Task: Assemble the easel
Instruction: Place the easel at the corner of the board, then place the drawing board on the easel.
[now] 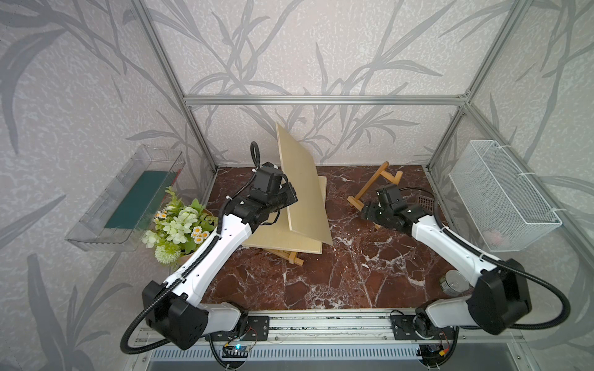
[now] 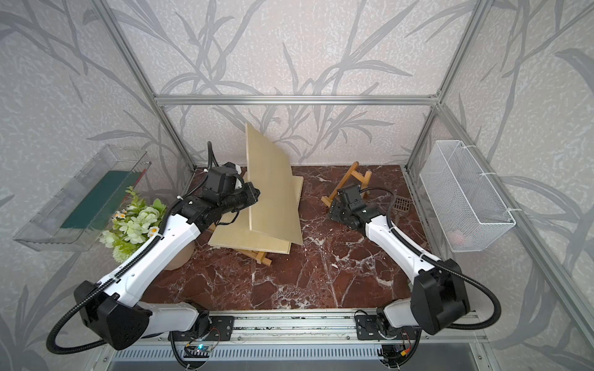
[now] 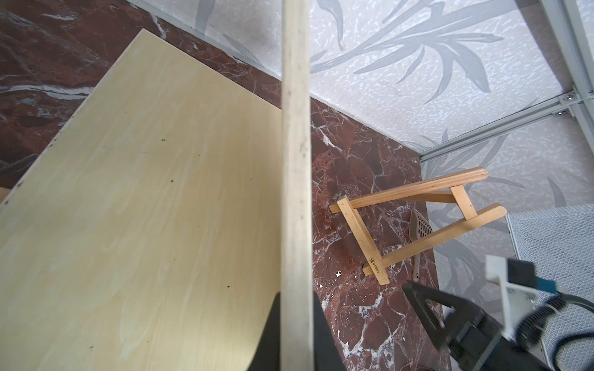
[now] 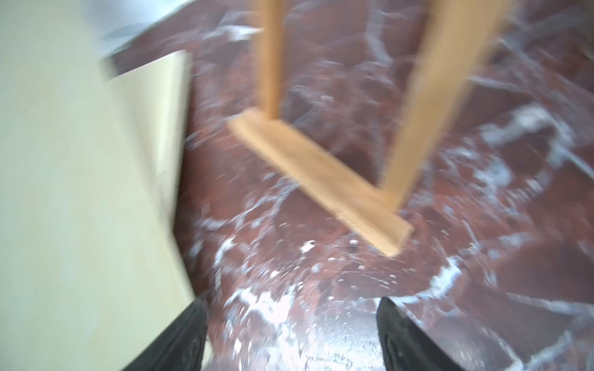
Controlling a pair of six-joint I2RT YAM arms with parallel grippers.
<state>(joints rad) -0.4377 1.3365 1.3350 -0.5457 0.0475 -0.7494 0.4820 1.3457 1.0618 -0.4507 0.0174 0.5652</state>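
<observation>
1. Clamping a board point(image 1: 305, 186) on edge, tilted, the left end effector point(image 1: 290, 196) probably means it for the easel point(image 1: 374, 184) at 1 o'clock, in both top views. Two boards, two easels: the flat board point(image 1: 273, 239) lies on the second easel point(image 1: 294, 257).
2. Left wrist: same clamp on that edge.
3. Right wrist: right end effector point(image 4: 292, 305) wide, empty, facing the easel.

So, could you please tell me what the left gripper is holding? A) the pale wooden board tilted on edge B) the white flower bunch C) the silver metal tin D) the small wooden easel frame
A: the left gripper grips the pale wooden board by its edge.
</observation>
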